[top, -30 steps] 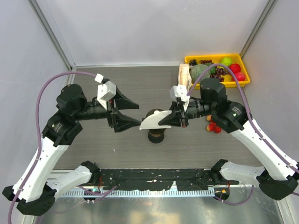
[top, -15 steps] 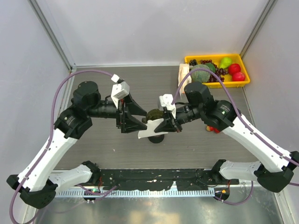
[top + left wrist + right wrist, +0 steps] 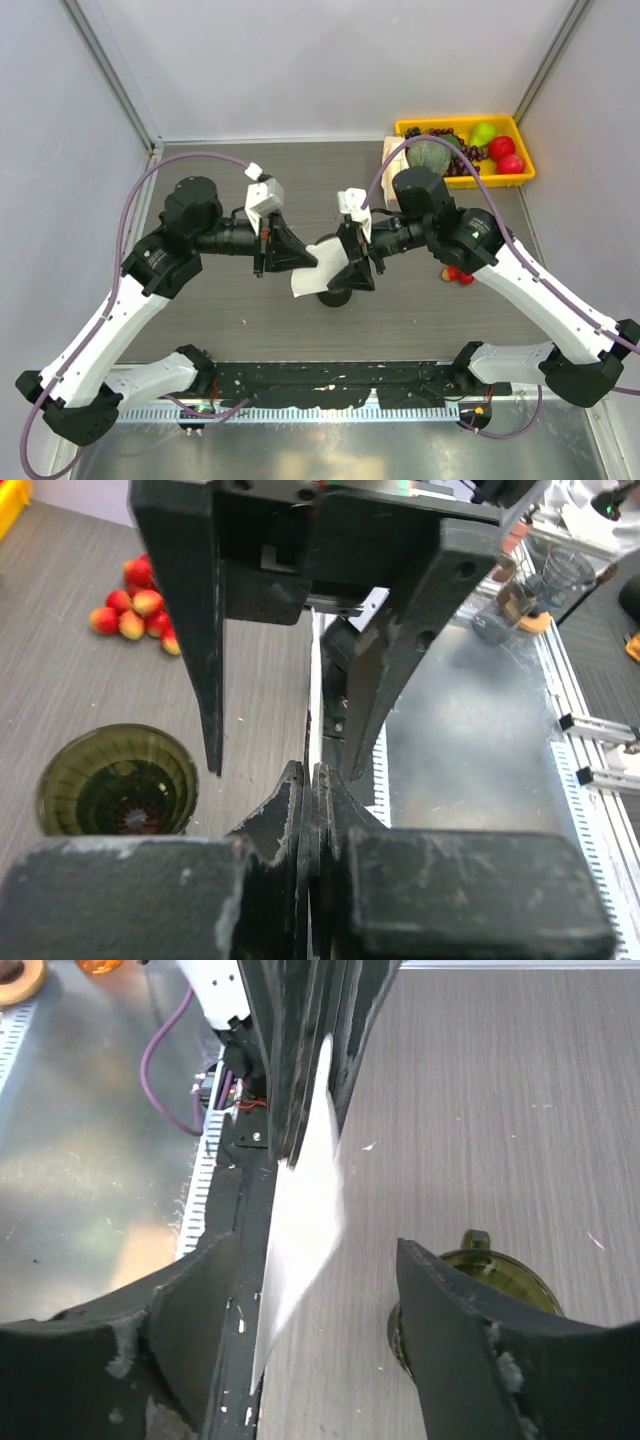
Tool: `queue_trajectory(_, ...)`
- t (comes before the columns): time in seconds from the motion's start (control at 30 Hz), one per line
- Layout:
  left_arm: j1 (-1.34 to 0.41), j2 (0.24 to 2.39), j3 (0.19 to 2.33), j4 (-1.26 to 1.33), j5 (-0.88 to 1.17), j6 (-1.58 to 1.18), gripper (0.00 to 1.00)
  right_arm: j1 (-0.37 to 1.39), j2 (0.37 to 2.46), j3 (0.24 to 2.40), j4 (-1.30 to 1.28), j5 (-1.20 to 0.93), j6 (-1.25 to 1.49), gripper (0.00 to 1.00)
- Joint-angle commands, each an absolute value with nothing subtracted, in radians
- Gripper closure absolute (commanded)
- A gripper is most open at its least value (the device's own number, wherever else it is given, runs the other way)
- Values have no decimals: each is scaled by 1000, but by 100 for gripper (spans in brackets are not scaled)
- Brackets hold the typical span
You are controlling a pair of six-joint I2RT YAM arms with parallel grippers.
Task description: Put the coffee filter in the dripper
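The coffee filter (image 3: 305, 280) is a thin white paper held in the air between the two arms, just above the dripper (image 3: 336, 295). My left gripper (image 3: 310, 262) is shut on one edge of it; in the left wrist view the coffee filter (image 3: 315, 685) shows edge-on, rising from the left gripper's (image 3: 313, 780) closed jaws. My right gripper (image 3: 343, 265) is open, its fingers (image 3: 190, 1300) standing either side of the coffee filter (image 3: 305, 1220) without pinching it. The olive dripper (image 3: 505, 1280) stands upright on the table below, also low and left as the dripper (image 3: 117, 780) in the left wrist view.
A yellow tray (image 3: 524, 176) of fruit sits at the back right with an upright pack of white papers (image 3: 393, 160) beside it. Small red fruits (image 3: 458, 273) lie on the table right of the dripper. The metal front edge (image 3: 330, 440) runs along the arm bases.
The arms have come together over the dripper. My left gripper has shut on the filter and my right gripper has opened off it.
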State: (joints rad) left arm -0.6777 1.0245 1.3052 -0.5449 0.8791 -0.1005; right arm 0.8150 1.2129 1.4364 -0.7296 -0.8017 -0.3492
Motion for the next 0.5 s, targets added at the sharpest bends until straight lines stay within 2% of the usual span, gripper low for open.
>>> queue_trajectory(0.0, -568, 967, 1217, -181, 982, -415, 100, 737, 1160, 1476, -587, -819, -226, 22)
queue_trajectory(0.13, -511, 946, 1096, 248, 968, -708, 100, 625, 1134, 1382, -280, -952, 48, 21)
queue_trajectory(0.23, -503, 951, 1054, 371, 908, -803, 100, 623, 1144, 1330, -102, -1014, 217, 21)
queue_trajectory(0.37, -500, 954, 1042, 402, 890, -822, 100, 623, 1157, 1321, -41, -1025, 279, 23)
queue_trajectory(0.43, -500, 951, 1042, 400, 888, -824, 100, 624, 1161, 1319, -40, -1026, 278, 33)
queue_trajectory(0.47, -500, 948, 1037, 399, 888, -825, 100, 624, 1161, 1316, -37, -1026, 279, 42)
